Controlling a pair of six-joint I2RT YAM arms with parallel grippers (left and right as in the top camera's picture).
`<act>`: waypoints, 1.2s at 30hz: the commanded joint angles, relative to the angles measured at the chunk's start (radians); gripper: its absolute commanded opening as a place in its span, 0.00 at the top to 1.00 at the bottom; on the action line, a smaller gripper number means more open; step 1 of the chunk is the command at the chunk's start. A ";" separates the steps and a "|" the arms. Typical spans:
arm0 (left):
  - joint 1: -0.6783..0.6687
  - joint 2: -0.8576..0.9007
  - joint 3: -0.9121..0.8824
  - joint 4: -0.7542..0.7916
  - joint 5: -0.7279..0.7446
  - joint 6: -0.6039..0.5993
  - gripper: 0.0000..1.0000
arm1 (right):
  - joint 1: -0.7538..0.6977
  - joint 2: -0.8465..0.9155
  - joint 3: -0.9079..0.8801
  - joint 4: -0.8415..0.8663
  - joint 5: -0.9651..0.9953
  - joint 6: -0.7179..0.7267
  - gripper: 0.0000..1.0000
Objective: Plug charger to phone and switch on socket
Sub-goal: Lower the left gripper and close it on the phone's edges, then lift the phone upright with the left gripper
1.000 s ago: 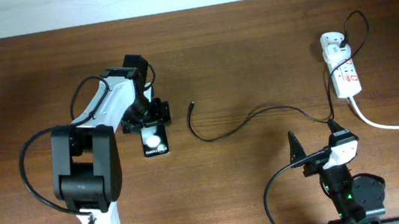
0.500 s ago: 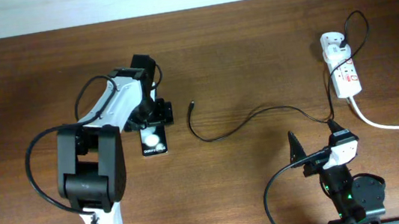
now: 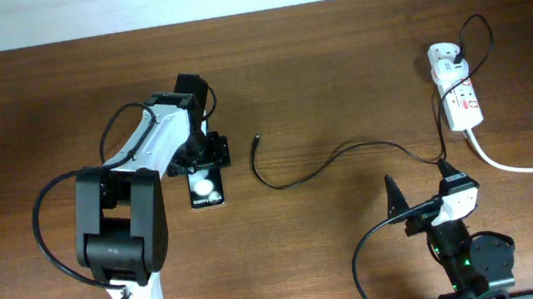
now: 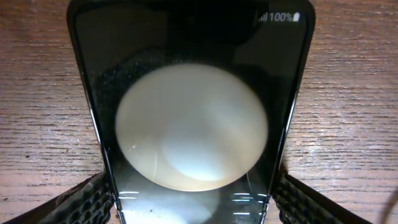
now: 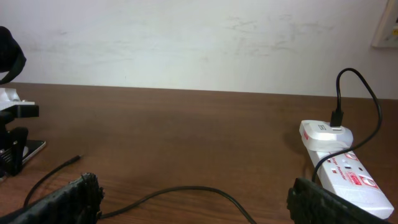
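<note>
The black phone (image 3: 206, 189) lies flat on the wooden table, and its glossy screen (image 4: 193, 124) fills the left wrist view. My left gripper (image 3: 199, 159) (image 4: 193, 202) is down over its far end, a pad (image 4: 93, 199) against each long edge, closing on it. The charger, a thin black cable (image 3: 319, 167) (image 5: 186, 190), has its connector tip (image 3: 256, 141) free on the table right of the phone. Its white adapter (image 3: 447, 72) (image 5: 326, 134) sits in the socket (image 3: 462, 97) (image 5: 348, 177) at the far right. My right gripper (image 3: 420, 190) (image 5: 196, 202) stands open and empty above the cable.
The socket's thick white cord (image 3: 530, 168) runs off the right edge. The table's far edge meets a white wall (image 5: 199, 43). The left arm's body (image 3: 119, 227) covers the near-left part of the table.
My left gripper has stayed in place over the phone and its jaws have closed in on the phone's edges. The right arm, cable and socket have not moved.
</note>
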 commanded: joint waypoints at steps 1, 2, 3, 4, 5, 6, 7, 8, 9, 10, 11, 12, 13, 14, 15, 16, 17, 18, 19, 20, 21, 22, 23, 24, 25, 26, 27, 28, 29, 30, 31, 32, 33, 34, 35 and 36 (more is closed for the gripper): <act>0.002 0.069 -0.057 0.002 0.013 -0.014 0.23 | 0.006 -0.008 -0.007 -0.001 0.005 0.007 0.01; 0.002 0.069 -0.057 0.002 0.013 -0.014 0.24 | 0.006 -0.008 -0.007 -0.001 0.005 0.006 0.01; 0.002 0.069 -0.057 0.002 0.013 -0.014 0.25 | 0.006 -0.008 -0.007 -0.001 0.005 0.006 0.01; 0.002 0.069 -0.057 0.002 0.013 -0.014 0.27 | 0.006 -0.008 -0.007 -0.001 0.004 0.007 0.01; 0.002 0.069 -0.057 0.002 0.013 -0.014 0.28 | 0.006 -0.008 -0.007 -0.001 0.005 0.006 0.02; 0.002 0.069 -0.057 0.002 0.014 -0.014 0.29 | 0.006 -0.008 -0.007 -0.001 0.005 0.006 0.01; 0.002 0.069 -0.057 0.002 0.014 -0.014 0.30 | 0.006 -0.008 -0.007 -0.001 0.005 0.006 0.01; 0.002 0.069 -0.057 -0.002 0.014 -0.014 0.32 | 0.006 -0.008 -0.007 -0.001 0.004 0.006 0.01; 0.003 0.069 -0.057 -0.004 0.014 -0.014 0.35 | 0.006 -0.008 -0.007 -0.001 0.005 0.006 0.01; 0.003 0.069 -0.057 -0.006 0.014 -0.014 0.35 | 0.006 -0.008 -0.007 -0.001 0.005 0.006 0.01; 0.003 0.069 -0.057 -0.009 0.014 -0.014 0.35 | 0.006 -0.008 -0.007 -0.001 0.005 0.006 0.01; 0.002 0.069 -0.057 -0.012 0.014 -0.014 0.34 | 0.006 -0.008 -0.007 -0.001 0.005 0.006 0.01; 0.002 0.069 -0.055 -0.016 0.014 -0.014 0.34 | 0.006 -0.008 -0.007 -0.001 0.005 0.006 0.02; 0.003 0.069 -0.050 -0.024 0.014 -0.014 0.34 | 0.006 -0.008 -0.007 -0.001 0.005 0.006 0.01; 0.003 0.068 -0.032 -0.049 0.014 -0.014 0.35 | 0.006 -0.008 -0.007 -0.001 0.005 0.006 0.01; 0.010 0.068 -0.007 -0.075 0.014 -0.014 0.35 | 0.006 -0.008 -0.007 -0.001 0.005 0.006 0.01; 0.014 0.068 0.011 -0.093 0.014 -0.014 0.35 | 0.006 -0.008 -0.007 -0.001 0.005 0.006 0.01; 0.014 0.068 0.032 -0.109 0.014 -0.014 0.35 | 0.006 -0.008 -0.007 -0.001 0.005 0.006 0.01; 0.014 0.068 0.053 -0.126 0.014 -0.014 0.35 | 0.006 -0.008 -0.007 -0.001 0.005 0.006 0.01; 0.014 0.068 0.069 -0.139 0.014 -0.014 0.35 | 0.006 -0.008 -0.007 -0.001 0.004 0.007 0.01; 0.014 0.068 0.088 -0.157 0.014 -0.014 0.35 | 0.006 -0.008 -0.007 -0.001 0.004 0.006 0.01; 0.014 0.068 0.103 -0.172 0.014 -0.014 0.35 | 0.006 -0.008 -0.007 -0.001 0.005 0.006 0.01; 0.016 0.068 0.124 -0.191 0.014 -0.014 0.35 | 0.006 -0.008 -0.007 -0.001 0.005 0.007 0.01; 0.015 0.068 0.140 -0.205 0.014 -0.014 0.35 | 0.006 -0.008 -0.007 -0.001 0.005 0.007 0.01; 0.014 0.068 0.150 -0.214 0.014 -0.014 0.35 | 0.006 -0.008 -0.007 -0.001 0.005 0.006 0.01; 0.015 0.068 0.165 -0.228 0.014 -0.014 0.35 | 0.006 -0.008 -0.007 -0.001 0.005 0.006 0.01; 0.015 0.068 0.173 -0.235 0.014 -0.014 0.36 | 0.006 -0.008 -0.007 -0.001 0.005 0.006 0.01; 0.015 0.068 0.181 -0.245 0.014 -0.014 0.36 | 0.006 -0.008 -0.007 -0.001 0.005 0.006 0.01; 0.015 0.068 0.188 -0.254 0.014 -0.014 0.35 | 0.006 -0.008 -0.007 -0.001 0.005 0.007 0.01; 0.015 0.068 0.193 -0.259 0.014 -0.014 0.34 | 0.006 -0.008 -0.007 -0.001 0.004 0.007 0.01; 0.015 0.068 0.197 -0.263 0.014 -0.014 0.34 | 0.006 -0.008 -0.007 -0.001 0.005 0.006 0.01; 0.015 0.068 0.203 -0.269 0.014 -0.014 0.34 | 0.006 -0.008 -0.007 -0.001 0.005 0.006 0.01; 0.015 0.068 0.207 -0.273 0.014 -0.014 0.34 | 0.006 -0.008 -0.007 -0.001 0.004 0.006 0.01; 0.015 0.068 0.214 -0.282 0.014 -0.014 0.35 | 0.006 -0.008 -0.007 -0.001 0.005 0.006 0.01; 0.015 0.068 0.220 -0.288 0.014 -0.014 0.35 | 0.006 -0.008 -0.007 -0.001 0.005 0.006 0.01; 0.015 0.068 0.227 -0.291 0.014 -0.014 0.35 | 0.006 -0.008 -0.007 -0.001 0.005 0.006 0.01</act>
